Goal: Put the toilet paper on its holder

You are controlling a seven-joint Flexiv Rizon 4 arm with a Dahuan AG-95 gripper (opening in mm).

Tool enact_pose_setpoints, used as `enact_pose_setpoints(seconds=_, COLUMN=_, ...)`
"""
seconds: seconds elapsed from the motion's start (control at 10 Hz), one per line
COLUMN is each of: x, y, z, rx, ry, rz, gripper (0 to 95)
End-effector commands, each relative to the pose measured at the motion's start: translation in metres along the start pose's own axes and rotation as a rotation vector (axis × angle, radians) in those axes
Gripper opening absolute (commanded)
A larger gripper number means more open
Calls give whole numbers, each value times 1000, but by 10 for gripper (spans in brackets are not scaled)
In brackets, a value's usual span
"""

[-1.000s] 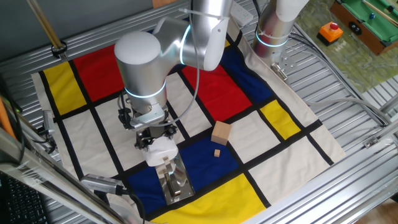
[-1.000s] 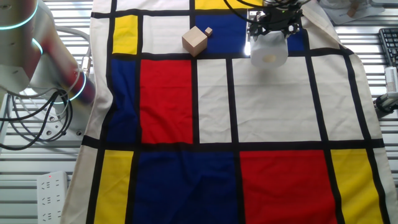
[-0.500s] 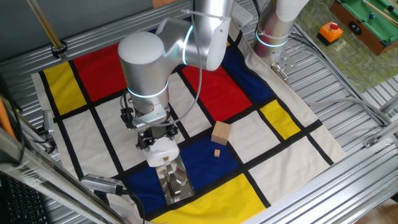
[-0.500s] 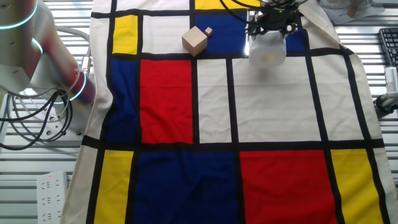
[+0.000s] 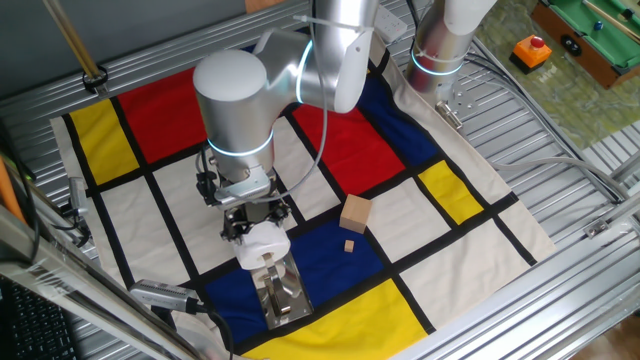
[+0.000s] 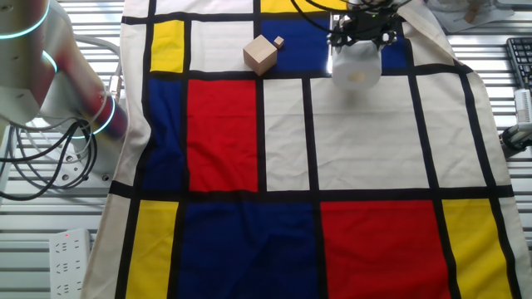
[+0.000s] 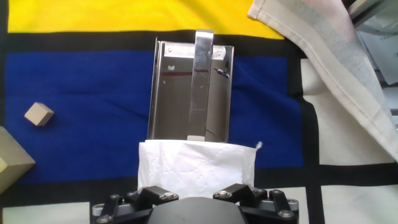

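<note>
The white toilet paper roll (image 7: 196,167) sits between my gripper's (image 7: 196,186) black fingers, which are shut on it. Its front end meets the near end of the chrome holder (image 7: 189,93), a flat shiny plate with a bar along its middle, lying on a blue cloth panel. In one fixed view the roll (image 5: 262,241) hangs under the hand just behind the holder (image 5: 280,293). In the other fixed view the roll (image 6: 357,69) and gripper (image 6: 362,31) are at the top edge; the holder is mostly hidden there.
A tan wooden cube (image 5: 355,213) and a small wooden block (image 5: 349,245) lie right of the holder on the coloured checked cloth (image 5: 440,185). In the hand view the small block (image 7: 38,114) is at the left; a folded cloth edge (image 7: 323,50) is at the upper right.
The arm and the roll have crept slightly toward the holder; the roll stays gripped. The wooden blocks have not moved.
</note>
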State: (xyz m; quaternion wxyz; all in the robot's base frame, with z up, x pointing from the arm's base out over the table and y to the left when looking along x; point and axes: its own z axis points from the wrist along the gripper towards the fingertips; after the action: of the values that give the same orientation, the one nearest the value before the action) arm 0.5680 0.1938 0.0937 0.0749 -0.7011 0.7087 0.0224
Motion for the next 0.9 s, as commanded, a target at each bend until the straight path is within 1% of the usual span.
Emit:
enact_pose_setpoints(seconds=0.1, x=-2, y=0, z=1, rx=2, ry=1, rz=-1, gripper=0)
enact_pose_setpoints(seconds=0.4, x=-2, y=0, z=1, rx=1, ry=0, rz=-18, gripper=0)
enact_pose_setpoints(seconds=0.7, x=-6, y=-2, z=-1, rx=0, ry=2, rz=-27, gripper=0)
enact_pose_setpoints(seconds=0.8, x=-7, y=-3, z=-2, rx=-1, ry=5, rz=-27, gripper=0)
enact_pose_setpoints(seconds=0.9, x=-10, y=-4, z=-3, rx=-9, ry=15, rz=-28, gripper=0)
